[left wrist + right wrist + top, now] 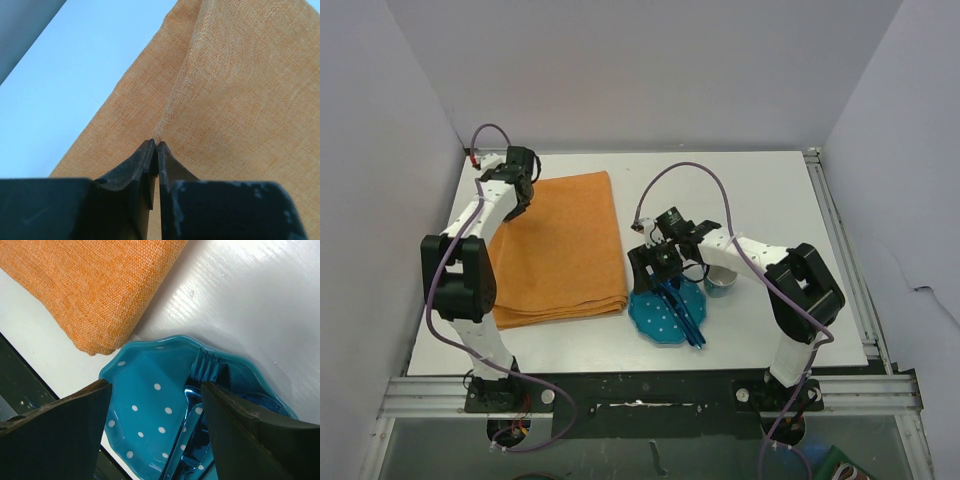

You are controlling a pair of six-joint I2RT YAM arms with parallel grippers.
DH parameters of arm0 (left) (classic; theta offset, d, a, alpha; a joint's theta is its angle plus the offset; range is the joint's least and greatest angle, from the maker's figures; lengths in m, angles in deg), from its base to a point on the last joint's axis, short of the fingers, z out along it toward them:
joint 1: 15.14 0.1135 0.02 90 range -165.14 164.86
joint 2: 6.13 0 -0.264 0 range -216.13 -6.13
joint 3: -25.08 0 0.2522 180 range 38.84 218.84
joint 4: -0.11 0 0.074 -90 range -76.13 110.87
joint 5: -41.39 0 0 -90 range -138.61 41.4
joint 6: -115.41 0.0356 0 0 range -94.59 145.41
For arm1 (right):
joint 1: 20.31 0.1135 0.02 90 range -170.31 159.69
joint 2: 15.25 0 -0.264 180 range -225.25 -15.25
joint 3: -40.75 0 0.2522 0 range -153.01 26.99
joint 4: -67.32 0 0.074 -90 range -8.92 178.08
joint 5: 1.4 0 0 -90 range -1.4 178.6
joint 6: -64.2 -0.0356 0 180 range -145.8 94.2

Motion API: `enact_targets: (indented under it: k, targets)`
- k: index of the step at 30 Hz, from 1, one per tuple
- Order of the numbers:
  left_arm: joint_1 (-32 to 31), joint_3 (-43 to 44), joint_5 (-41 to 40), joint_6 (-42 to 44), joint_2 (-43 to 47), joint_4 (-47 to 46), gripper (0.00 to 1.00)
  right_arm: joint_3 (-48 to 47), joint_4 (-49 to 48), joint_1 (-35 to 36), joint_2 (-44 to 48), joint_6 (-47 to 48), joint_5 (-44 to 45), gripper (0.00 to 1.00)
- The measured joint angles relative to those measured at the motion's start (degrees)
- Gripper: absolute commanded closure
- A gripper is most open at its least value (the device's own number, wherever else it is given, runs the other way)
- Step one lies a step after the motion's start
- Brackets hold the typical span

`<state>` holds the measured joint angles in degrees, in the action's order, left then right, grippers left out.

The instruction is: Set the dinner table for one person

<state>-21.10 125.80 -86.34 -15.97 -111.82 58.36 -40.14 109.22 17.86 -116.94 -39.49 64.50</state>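
Note:
The white dinner table carries a folded orange cloth on its left half. My left gripper is at the cloth's far left corner. In the left wrist view that gripper is nearly shut over a ridge of the orange cloth. A teal plate with white dots lies near the front centre, with shiny blue cutlery on it. My right gripper hovers over the plate. In the right wrist view it stands open above the plate, with a blue fork beside its right finger.
A small grey-blue cup stands just right of the plate, partly behind the right arm. The cloth's folded corner lies close to the plate's left rim. Walls enclose the table on three sides, and a metal rail runs along the front.

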Motion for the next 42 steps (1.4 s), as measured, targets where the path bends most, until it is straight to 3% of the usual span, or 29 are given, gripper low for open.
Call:
enact_targets:
  k: [1,2,6,11,15,20,29,36,39,42]
  targets:
    - [0.22,0.04,0.02,0.07,-0.31,-0.07,0.6,0.0,0.0,0.0,0.0,0.02,-0.02,0.27]
    - [0.5,0.04,0.15,0.39,-0.59,-0.02,0.56,0.0,-0.02,0.0,0.0,0.13,-0.07,0.27]
    - [2.32,0.04,1.79,0.94,-1.16,-0.9,0.53,0.0,0.02,0.0,0.0,0.2,-0.2,0.26]
    - [5.35,1.14,4.85,2.25,-1.86,-2.86,0.51,0.0,0.33,0.0,0.0,0.68,-0.35,0.26]
    - [8.41,6.93,6.95,2.93,-5.97,-3.93,0.51,-0.02,1.11,-0.26,0.0,1.33,-0.35,0.26]
    - [12.2,15.93,8.83,2.91,-13.29,-5.38,0.51,-0.02,1.84,-0.33,-0.24,1.57,-0.63,0.26]
    - [14.58,39.67,13.55,5.11,-33.14,-3.56,0.51,-1.16,2.64,-0.39,-3.26,2.14,-2.12,0.27]
    - [15.15,41.07,16.31,8.04,-36.63,-1.77,0.52,-3.02,3.04,-0.72,-5.14,1.86,-4.31,0.27]
    - [16.24,40.85,17.25,8.83,-36.61,-1.9,0.58,-3.41,3.17,-0.9,-5.53,1.68,-4.87,0.28]
    - [17.51,38.69,17.42,9.31,-36.3,-2.62,0.95,-3.8,3.21,-1.07,-5.92,1.44,-5.51,0.28]
